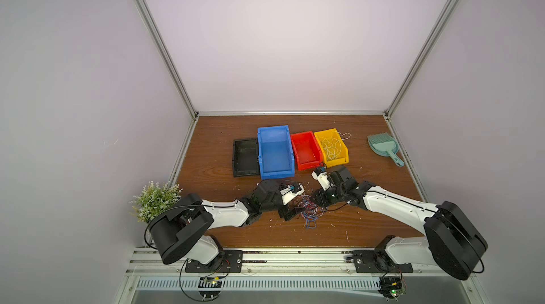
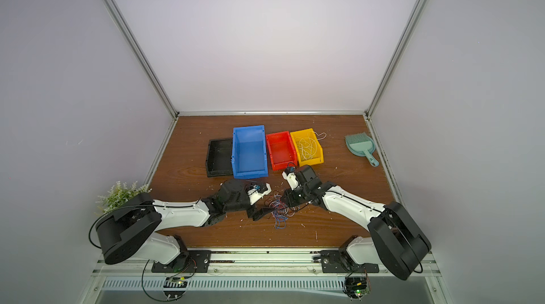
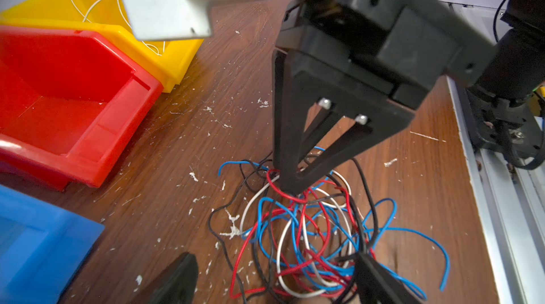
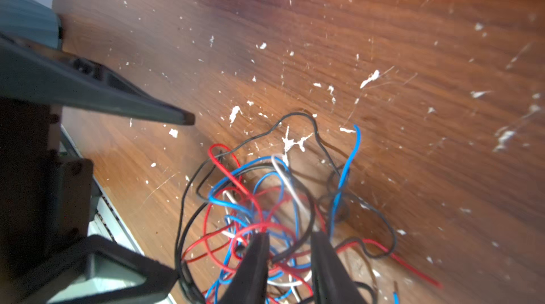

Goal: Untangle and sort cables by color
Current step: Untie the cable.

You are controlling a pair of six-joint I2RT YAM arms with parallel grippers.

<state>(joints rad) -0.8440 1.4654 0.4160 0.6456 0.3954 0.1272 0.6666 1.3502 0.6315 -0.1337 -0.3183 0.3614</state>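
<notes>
A tangle of thin blue, red, white and black cables [image 1: 308, 211] [image 2: 278, 209] lies on the wooden table between my two arms. My left gripper [image 3: 272, 261] is open wide, its fingers [image 3: 182, 264] on either side of the heap's near part [image 3: 309, 234]. My right gripper [image 4: 290, 243] reaches into the heap [image 4: 265, 214] from the far side, its jaws a narrow gap apart with red and black strands between them, none clamped. In the left wrist view its tips [image 3: 290, 183] sit inside a red loop. White cables [image 1: 331, 144] lie in the yellow bin [image 1: 336, 160].
Behind the heap stand a black tray [image 1: 246, 141], a blue bin [image 1: 272, 129], a red bin [image 1: 302, 135] and the yellow bin. A teal dustpan with brush [image 1: 383, 146] lies at the back right. A small plant [image 1: 154, 202] stands left. White flecks dot the table.
</notes>
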